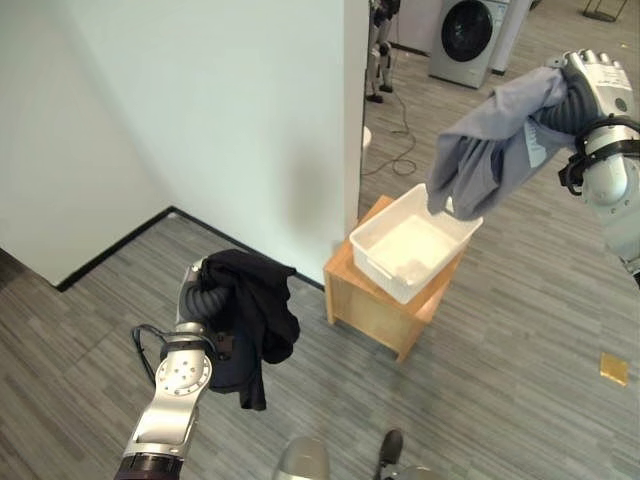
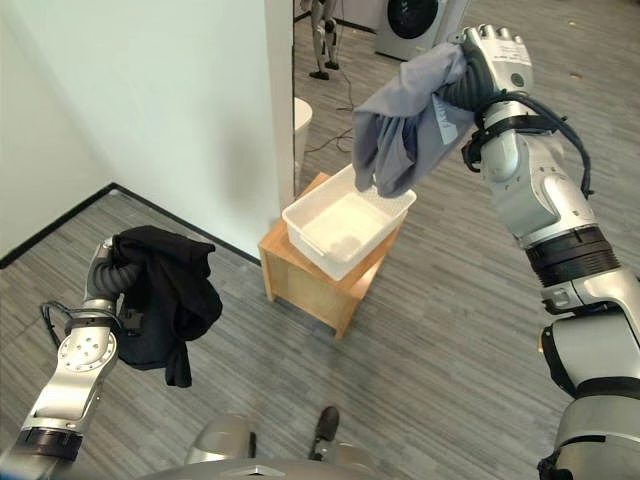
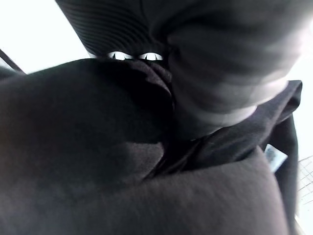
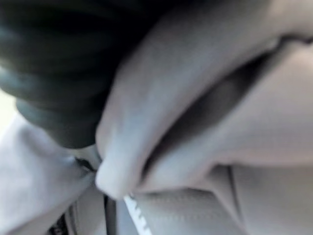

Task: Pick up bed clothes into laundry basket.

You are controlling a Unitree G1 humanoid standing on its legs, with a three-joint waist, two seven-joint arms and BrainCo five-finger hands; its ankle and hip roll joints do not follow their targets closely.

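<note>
From the head views, the right hand (image 2: 497,62) held a grey garment (image 2: 405,125) hanging over the far edge of the white basket (image 1: 410,248) on the wooden surface (image 1: 370,300). The left hand (image 1: 205,290) carried a black garment (image 1: 250,315) above the floor on the near left. In both wrist views cloth covered the fingers, so I could not tell their state.

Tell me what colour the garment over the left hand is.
Black: the garment drapes over the left hand, clearest in the right eye view.
</note>
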